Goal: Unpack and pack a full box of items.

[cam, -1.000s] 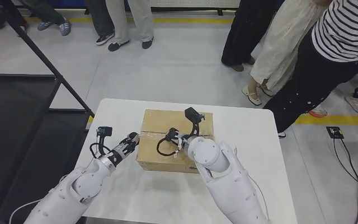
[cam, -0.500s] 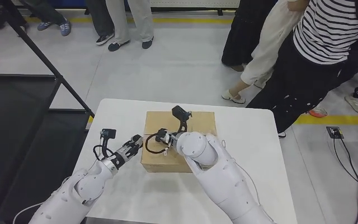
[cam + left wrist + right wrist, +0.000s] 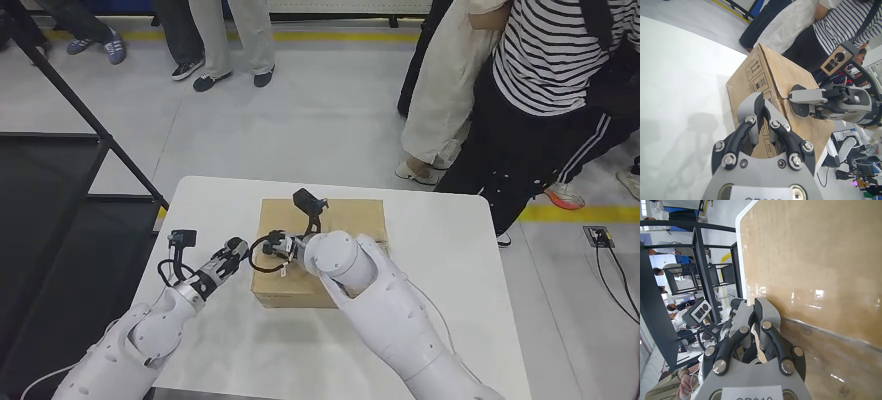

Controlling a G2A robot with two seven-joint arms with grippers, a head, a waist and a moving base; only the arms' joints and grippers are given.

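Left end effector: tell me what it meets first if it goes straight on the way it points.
Likely the printed side wall of the closed brown cardboard box, just ahead of the left end effector; the gap is unclear.

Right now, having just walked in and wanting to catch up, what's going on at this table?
The robot is working on a closed cardboard box on the white table. Its right tool, shut, sits at the seam on the box's top edge. Its left tool, also shut, is close beside the box's printed side. Nothing is unpacked yet.
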